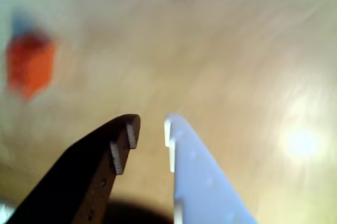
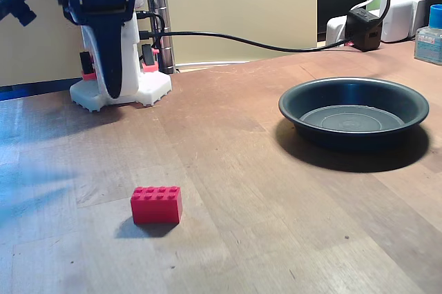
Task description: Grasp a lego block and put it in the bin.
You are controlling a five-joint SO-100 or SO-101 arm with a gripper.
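Note:
The lego block (image 2: pixel 157 204), a small red studded brick, lies on the wooden table near the front left in the fixed view. In the blurred wrist view the lego block (image 1: pixel 30 69) is at the far left. My gripper (image 1: pixel 151 124) hangs above bare wood to the right of it. Its black finger and white finger stand slightly apart with nothing between them. The bin (image 2: pixel 297 118), a wide shallow dark pan, sits at the right with nothing in it. My arm (image 2: pixel 103 4) is folded over its base at the back left, far from both.
The white robot base (image 2: pixel 124 87) stands at the back left beside a metal pole (image 2: pixel 160 11). A black cable runs to a black power adapter (image 2: pixel 364 26) at the back right. A white charger (image 2: pixel 400 14) and a blue-capped bottle (image 2: pixel 429 32) stand there too.

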